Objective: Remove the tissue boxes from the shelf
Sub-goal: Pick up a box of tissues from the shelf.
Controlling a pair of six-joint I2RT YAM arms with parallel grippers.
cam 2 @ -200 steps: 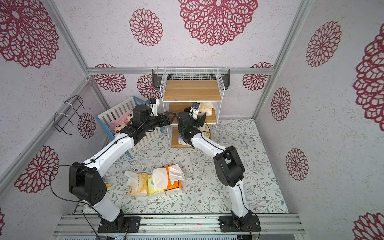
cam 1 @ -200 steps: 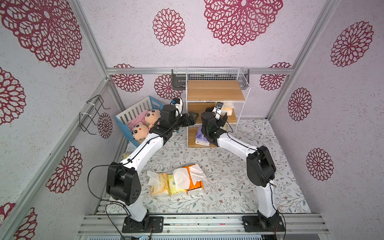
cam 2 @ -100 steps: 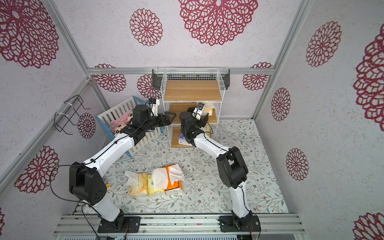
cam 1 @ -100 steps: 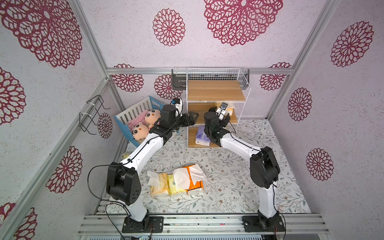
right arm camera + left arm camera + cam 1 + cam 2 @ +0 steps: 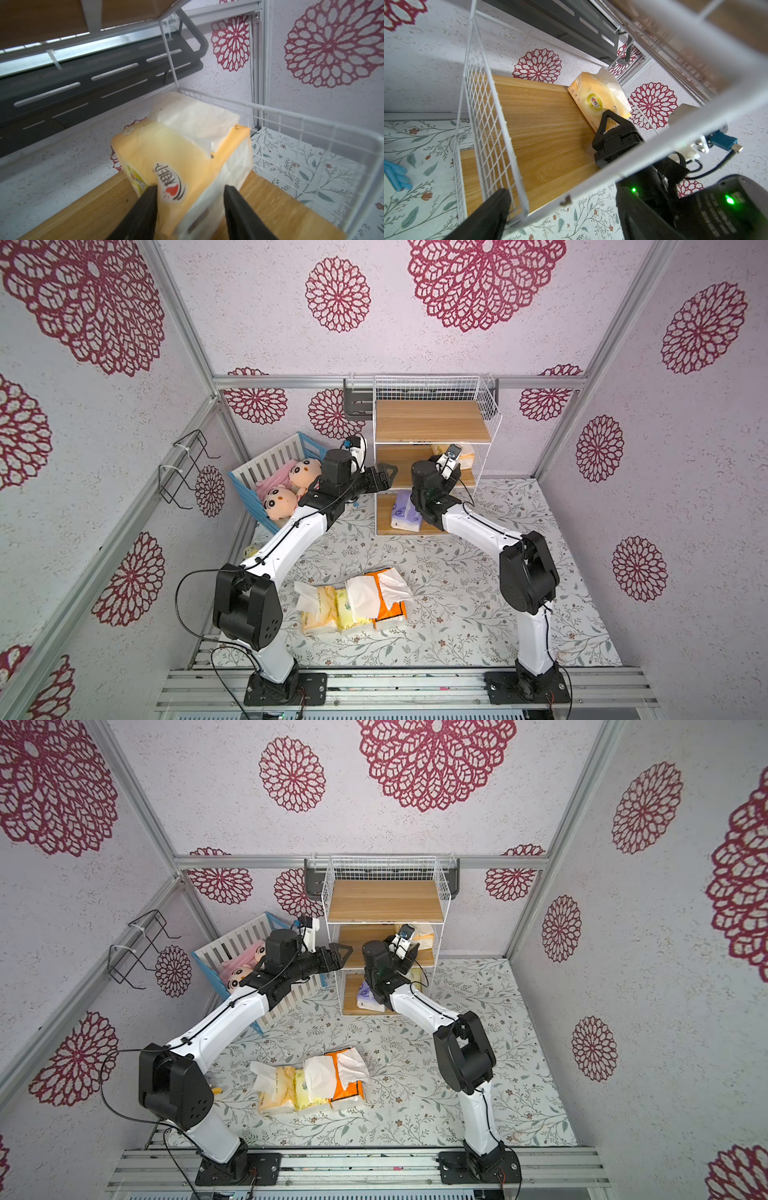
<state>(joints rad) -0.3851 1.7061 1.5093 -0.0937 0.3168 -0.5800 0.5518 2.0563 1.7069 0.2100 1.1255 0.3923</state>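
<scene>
The yellow-orange tissue pack (image 5: 180,158) is sitting on the middle board (image 5: 79,209) of the shelf (image 5: 432,420), at the right end near the wire side. White tissue (image 5: 197,122) is poking out of its top. Its wrapper is showing a red heart beside the characters 相印. In the left wrist view the same mark is sitting in a round yellow-green badge, and the small print along the edge is too fine to read.

The right gripper (image 5: 190,188) is pinching the pack's near end, with one black finger pressing each long side. The right arm (image 5: 478,526) is rising from the front rail, folding at a high elbow and reaching into the shelf from the front, under the top board.

The left gripper (image 5: 384,477) is hovering just beside the shelf's left front corner at middle-board height, fingers spread and gripping nothing. The left arm (image 5: 291,539) is stretching diagonally up from the rail.

A purple pack (image 5: 405,512) is lying on the bottom board, its print too small to read. Three more packs (image 5: 349,610), pale yellow, yellow and orange, are lying side by side and touching on the floral mat (image 5: 457,572). Tissue is spilling out of them, and their lettering is unreadable. A blue-and-white crib (image 5: 266,466) holding two plush dolls (image 5: 305,472) is standing left of the shelf.
</scene>
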